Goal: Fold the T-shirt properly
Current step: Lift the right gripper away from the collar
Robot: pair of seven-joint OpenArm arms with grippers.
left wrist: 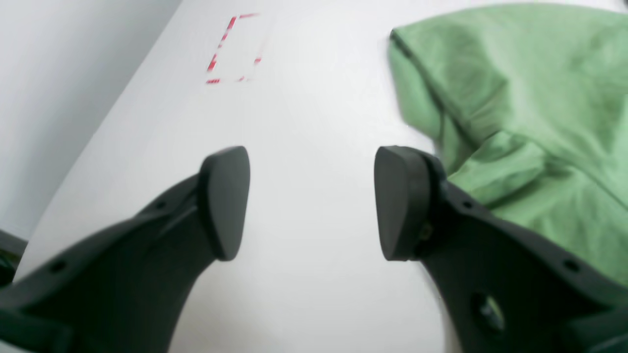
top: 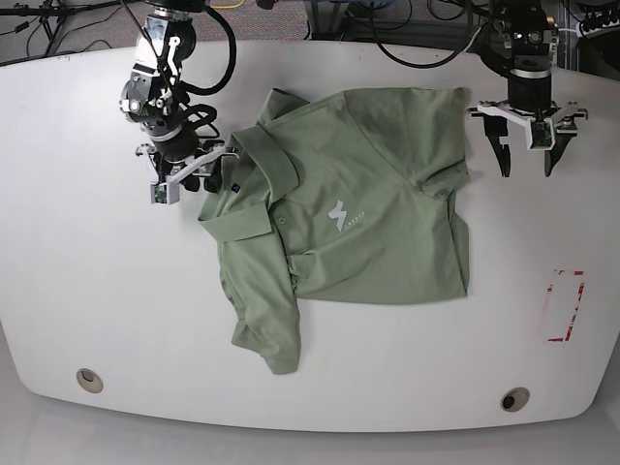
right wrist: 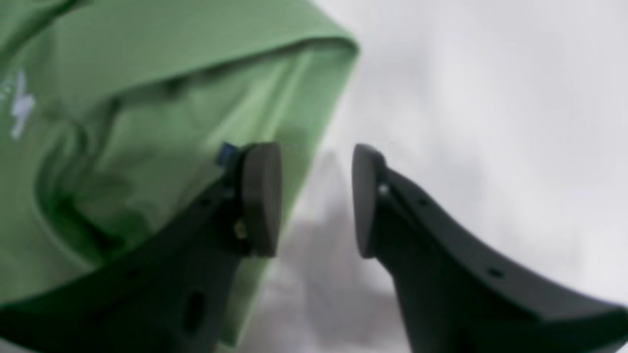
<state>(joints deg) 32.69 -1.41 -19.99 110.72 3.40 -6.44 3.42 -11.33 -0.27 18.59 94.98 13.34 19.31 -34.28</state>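
Observation:
The T-shirt [top: 368, 194] lies face up in the middle of the white table, pale green, collar toward the left and white logo [top: 339, 216] showing, with parts of it folded over. My right gripper [top: 184, 186] hovers at the collar-side edge of the shirt. In the right wrist view the T-shirt [right wrist: 147, 98] fills the left, and the right gripper [right wrist: 316, 201] is open with only table in the gap, one finger [right wrist: 262, 196] over the cloth's edge. My left gripper [top: 528, 165] is open beside the T-shirt [left wrist: 539, 98], nothing between the left gripper's [left wrist: 311, 203] pads.
A red dashed rectangle [top: 565, 305] is marked on the table at the right, also seen as red marks [left wrist: 230, 49] ahead of the left gripper. Two round holes [top: 89, 380] [top: 513, 399] sit near the front edge. Cables lie behind the table's far edge.

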